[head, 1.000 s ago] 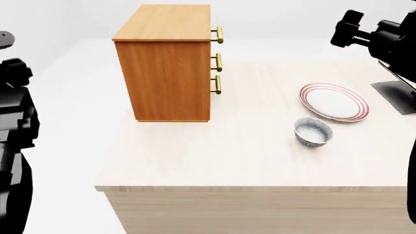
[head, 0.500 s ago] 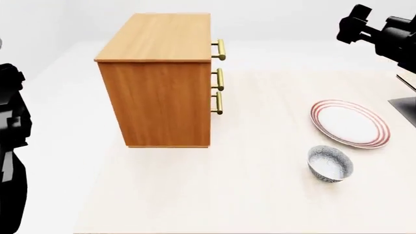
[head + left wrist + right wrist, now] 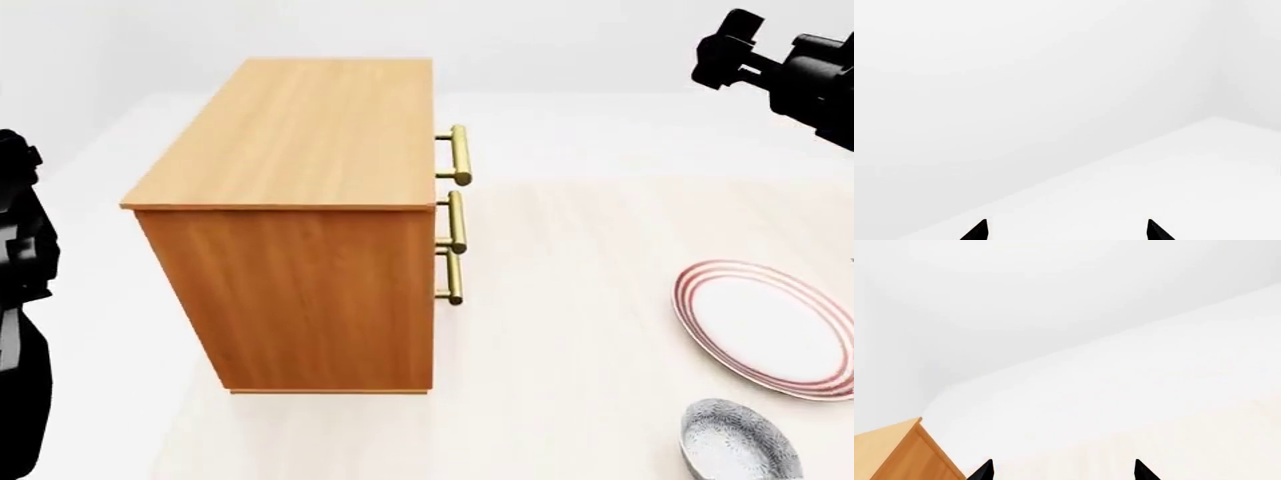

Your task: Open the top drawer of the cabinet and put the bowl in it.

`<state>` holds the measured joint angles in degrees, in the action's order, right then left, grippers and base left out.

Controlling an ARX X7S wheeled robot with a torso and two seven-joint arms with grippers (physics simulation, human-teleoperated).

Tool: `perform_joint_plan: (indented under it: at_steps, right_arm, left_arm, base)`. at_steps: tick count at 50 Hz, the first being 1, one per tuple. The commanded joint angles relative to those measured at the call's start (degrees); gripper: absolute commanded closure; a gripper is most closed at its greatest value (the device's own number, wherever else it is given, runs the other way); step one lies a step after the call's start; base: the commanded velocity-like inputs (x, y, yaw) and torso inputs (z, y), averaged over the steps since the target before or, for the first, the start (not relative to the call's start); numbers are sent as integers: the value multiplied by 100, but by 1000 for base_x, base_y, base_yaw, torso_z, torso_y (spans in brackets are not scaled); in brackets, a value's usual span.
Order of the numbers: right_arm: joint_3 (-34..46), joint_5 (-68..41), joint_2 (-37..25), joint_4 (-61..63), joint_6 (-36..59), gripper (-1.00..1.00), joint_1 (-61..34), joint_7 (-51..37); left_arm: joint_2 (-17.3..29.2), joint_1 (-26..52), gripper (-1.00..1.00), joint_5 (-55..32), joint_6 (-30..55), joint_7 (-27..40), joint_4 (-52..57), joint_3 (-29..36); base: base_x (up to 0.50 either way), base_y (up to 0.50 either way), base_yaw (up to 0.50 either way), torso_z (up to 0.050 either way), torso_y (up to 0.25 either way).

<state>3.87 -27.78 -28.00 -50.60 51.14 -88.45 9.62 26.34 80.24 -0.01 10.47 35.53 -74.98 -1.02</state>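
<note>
Your right gripper (image 3: pixel 1063 471) (fingers spread, holding nothing) hangs nearer the top drawer (image 3: pixel 459 154), whose horizontal handle faces it from the cabinet (image 3: pixel 300 215)

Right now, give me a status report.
Both pincers open, empty, off the table. Top drawer shut on cabinet. Bowl beside plate. Nothing blocking.

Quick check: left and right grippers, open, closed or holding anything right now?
Left gripper: open, fingertips apart, nothing between them.
Right gripper: open, fingertips apart, nothing held.
</note>
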Motion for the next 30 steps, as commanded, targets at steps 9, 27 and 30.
perform_joint_plan:
  at_steps: [9,27,30]
  right_arm:
    - [-21,-10,-4,-30,-5,-100,-27,-33]
    - [-371,-104,493,-2378,-1008,-100,-665,495]
    - [-762,-221,744,-2432,-820,-100,-401,703]
  left_arm:
    - [17,45,-100,-4,-27,37,-1,-8]
    - [24,102,-100,-11,-8,-39,-1,-64]
    - [18,79,-100,-6,13,-56,-1,-74]
  base:
    - [500,0,0,0,2]
    - [333,0,0,0,0]
    - [0,0,0,0,0]
